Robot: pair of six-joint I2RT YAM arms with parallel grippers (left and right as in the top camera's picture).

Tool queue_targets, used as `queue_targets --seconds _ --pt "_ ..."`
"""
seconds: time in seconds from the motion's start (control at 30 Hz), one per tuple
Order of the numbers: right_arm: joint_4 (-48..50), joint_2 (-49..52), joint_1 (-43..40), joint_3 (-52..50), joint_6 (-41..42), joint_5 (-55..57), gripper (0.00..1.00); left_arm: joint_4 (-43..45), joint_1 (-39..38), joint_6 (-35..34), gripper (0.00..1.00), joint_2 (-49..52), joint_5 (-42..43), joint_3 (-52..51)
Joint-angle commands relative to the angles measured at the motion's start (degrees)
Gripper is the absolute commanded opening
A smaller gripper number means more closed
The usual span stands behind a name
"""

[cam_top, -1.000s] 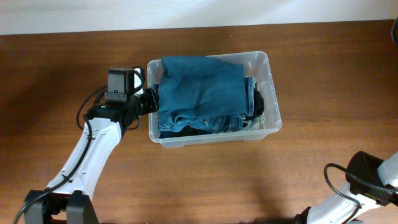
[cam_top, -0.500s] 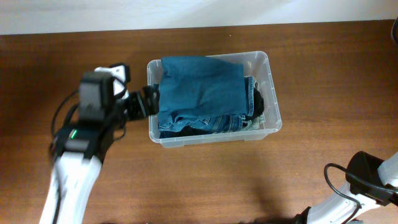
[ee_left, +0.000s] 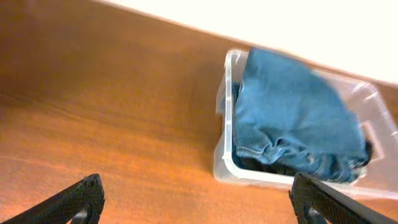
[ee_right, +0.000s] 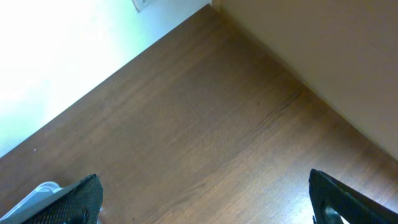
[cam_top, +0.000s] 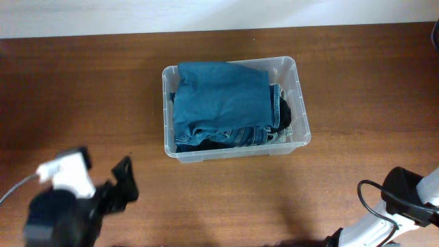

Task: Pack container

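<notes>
The container [cam_top: 300,96] is a clear plastic tub at the middle of the table. Folded blue jeans [cam_top: 221,103] fill it, with darker clothing beneath. In the left wrist view the container's near corner [ee_left: 222,167] and the jeans [ee_left: 292,115] lie ahead and to the right. My left gripper [cam_top: 125,181], blurred, is over the front-left of the table, well away from the tub. Its jaws stand wide apart [ee_left: 199,200] with only bare wood between them. My right gripper [ee_right: 205,200] is open over bare table, holding nothing.
The right arm [cam_top: 411,195] sits folded at the table's front-right corner. A pale wall runs along the table's far edge [cam_top: 219,27]. A corner of the tub [ee_right: 38,191] shows beside the right gripper's left finger.
The left gripper was at the container's left rim by the jeans. It opened and drew back fast to the table's front-left. The right arm has not moved.
</notes>
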Motion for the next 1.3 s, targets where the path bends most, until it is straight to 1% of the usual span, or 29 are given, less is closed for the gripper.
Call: queue_targets --seconds 0.0,0.13,0.23,0.5,0.87,0.93,1.07,1.1,1.23,1.27 --pt "-0.33 -0.61 -0.15 -0.09 -0.07 0.31 0.98 -1.62 0.24 -0.37 1.00 -7.04 -1.95 -0.59" --pt "-0.33 -0.61 -0.15 -0.09 -0.07 0.31 0.98 -4.31 0.24 -0.35 0.99 -10.27 -1.95 -0.59" --pt "-0.33 -0.61 -0.15 -0.09 -0.07 0.31 0.99 -7.17 0.24 -0.35 0.99 -10.64 -1.97 -0.59" --pt "-0.33 -0.61 -0.15 -0.09 -0.07 0.31 0.98 -20.11 0.24 -0.42 0.99 -10.64 -1.99 -0.59" --pt "-0.33 -0.61 -0.15 -0.09 -0.07 0.33 0.99 -19.69 0.24 -0.96 0.99 -10.64 -2.03 -0.59" --pt "-0.33 -0.61 -0.15 -0.09 -0.07 0.31 0.98 -17.94 0.24 -1.01 0.99 -10.69 -1.97 -0.87" --pt "-0.33 -0.61 -0.15 -0.09 -0.07 0.31 0.98 -9.20 0.20 -0.98 0.99 -11.56 -1.95 -4.70" --pt "-0.33 -0.61 -0.15 -0.09 -0.07 0.31 0.99 -3.28 0.20 -0.98 0.99 -12.96 -1.95 -8.61" --pt "-0.33 -0.61 -0.15 -0.09 -0.07 0.31 0.98 8.85 0.20 -0.98 0.99 -17.29 -0.66 -18.73" --pt "-0.33 -0.61 -0.15 -0.09 -0.07 0.31 0.98 13.29 0.20 -1.01 0.99 -19.08 0.35 -22.56"
